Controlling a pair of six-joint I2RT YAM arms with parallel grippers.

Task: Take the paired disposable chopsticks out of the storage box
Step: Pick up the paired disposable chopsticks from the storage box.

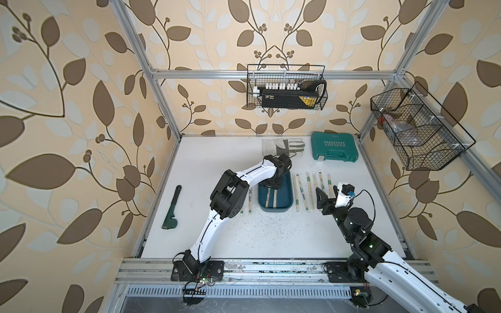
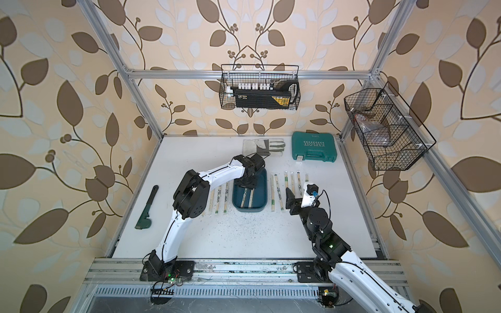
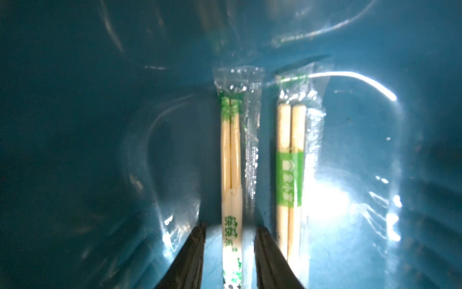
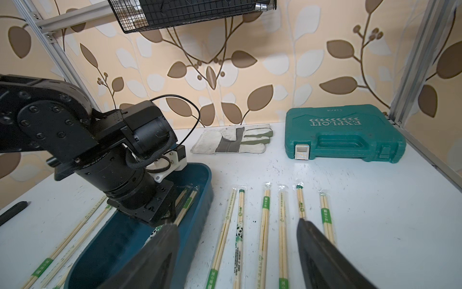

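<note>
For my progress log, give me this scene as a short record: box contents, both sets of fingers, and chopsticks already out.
storage box: holds two pairs
left gripper: open, fingers straddling the panda-print pair
other boxed pair: green-band pair, untouched
right gripper: open, empty, above the table
pairs on table: six right of box; more left, partly hidden

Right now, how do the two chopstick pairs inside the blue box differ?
The pair with green characters lies between the open fingers of the left gripper; the green-banded pair lies outside them. The first has leafy green print at its tip; the second's tip is bare wood. Both lie parallel in clear sleeves on the storage box floor.
</note>
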